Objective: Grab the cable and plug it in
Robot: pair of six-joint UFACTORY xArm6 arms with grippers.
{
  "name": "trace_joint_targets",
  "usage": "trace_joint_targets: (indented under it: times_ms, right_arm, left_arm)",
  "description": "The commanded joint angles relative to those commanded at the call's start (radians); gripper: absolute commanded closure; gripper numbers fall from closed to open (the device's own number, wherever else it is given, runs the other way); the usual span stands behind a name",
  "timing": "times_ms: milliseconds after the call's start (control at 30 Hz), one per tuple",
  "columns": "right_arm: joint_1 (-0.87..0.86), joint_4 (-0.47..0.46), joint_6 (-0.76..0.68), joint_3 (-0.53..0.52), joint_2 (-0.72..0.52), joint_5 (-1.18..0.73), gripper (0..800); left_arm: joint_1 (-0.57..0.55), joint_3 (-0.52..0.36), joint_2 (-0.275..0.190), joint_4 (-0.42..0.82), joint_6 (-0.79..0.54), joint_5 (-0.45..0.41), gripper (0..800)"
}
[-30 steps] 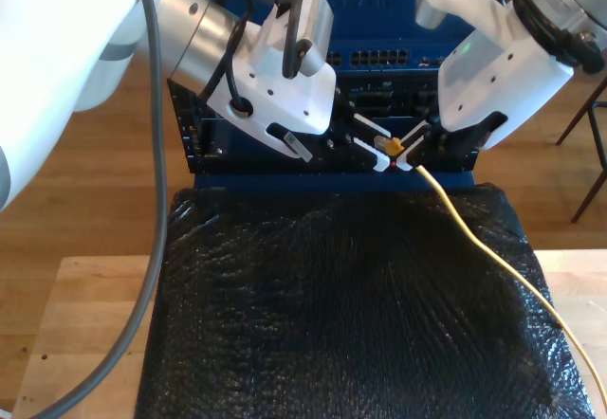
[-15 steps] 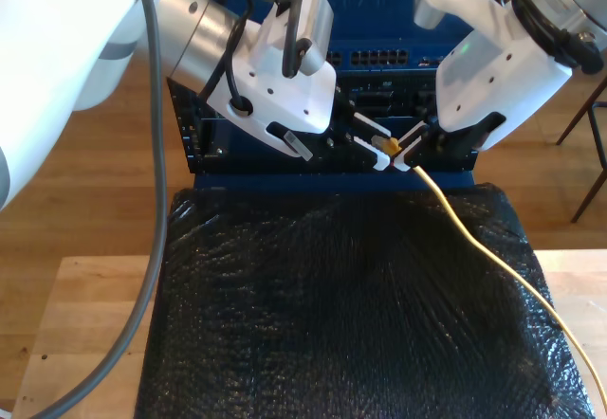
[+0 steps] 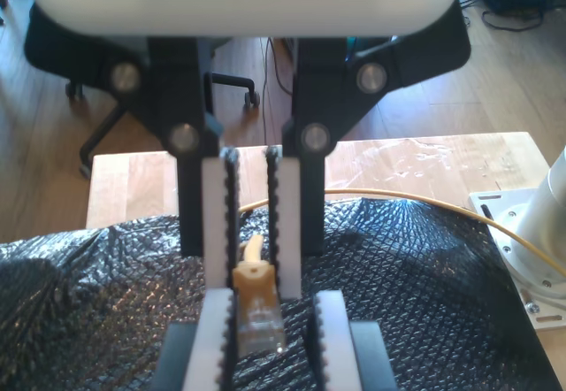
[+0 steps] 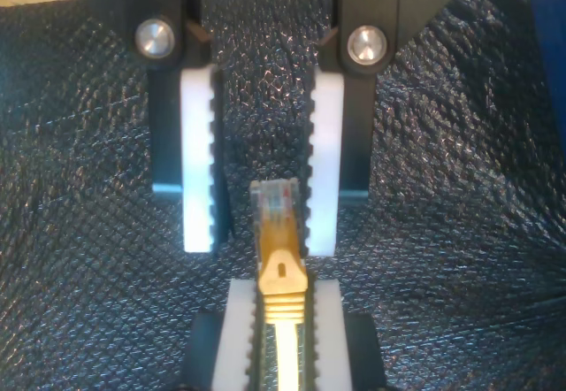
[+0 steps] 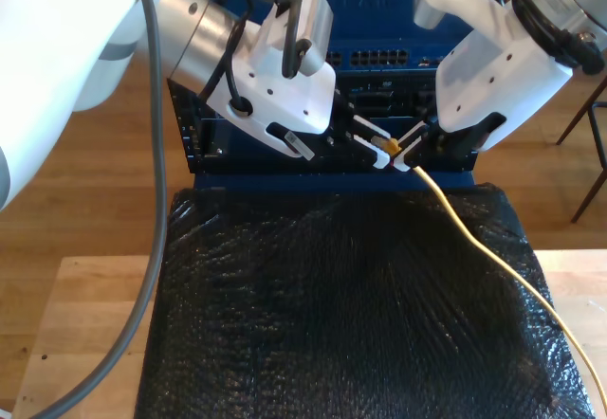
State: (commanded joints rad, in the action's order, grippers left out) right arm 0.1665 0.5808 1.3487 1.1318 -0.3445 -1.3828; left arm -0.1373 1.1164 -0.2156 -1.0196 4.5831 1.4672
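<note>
Farthest out from the rack, the wooden counter (image 5: 85, 324) carries a black bubble-wrap sheet (image 5: 332, 305) that runs up to the rack's foot. Over that sheet the cable (image 5: 474, 239) lies slack, climbing toward the rack front.

Just short of the rack face, my second hand (image 4: 281, 320) is clamped on the yellow strain-relief boot (image 4: 281, 276), pads tight on both sides. The clear plug (image 4: 276, 201) sticks out past its fingertips, unsupported.

My first hand (image 3: 270, 329) meets it tip to tip. Its pads stand apart either side of the plug, one pad at or very near the plug's side and a gap at the other, so it grips nothing.

The plug's long axis runs from my second hand straight into my first hand's jaws, seemingly more along the rack face than into it. My first hand is the nearer to the plug tip.

Behind both, the rack (image 5: 199, 144) shows a row of ports (image 5: 379, 59) above the hands.
</note>
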Motion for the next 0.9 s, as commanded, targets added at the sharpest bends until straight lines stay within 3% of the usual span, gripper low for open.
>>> trace_joint_targets:
  times_ms: [500, 900]
  right_arm:
    - [0.003, 0.003, 0.002, -0.002, -0.002, 0.0, 794]
    - [0.002, 0.003, 0.002, 0.0, -0.003, 0.0, 794]
  left_arm:
    - [0.0, 0.0, 0.0, -0.021, -0.008, 0.002, 676]
    - [0.0, -0.008, 0.0, -0.021, -0.009, 0.002, 676]
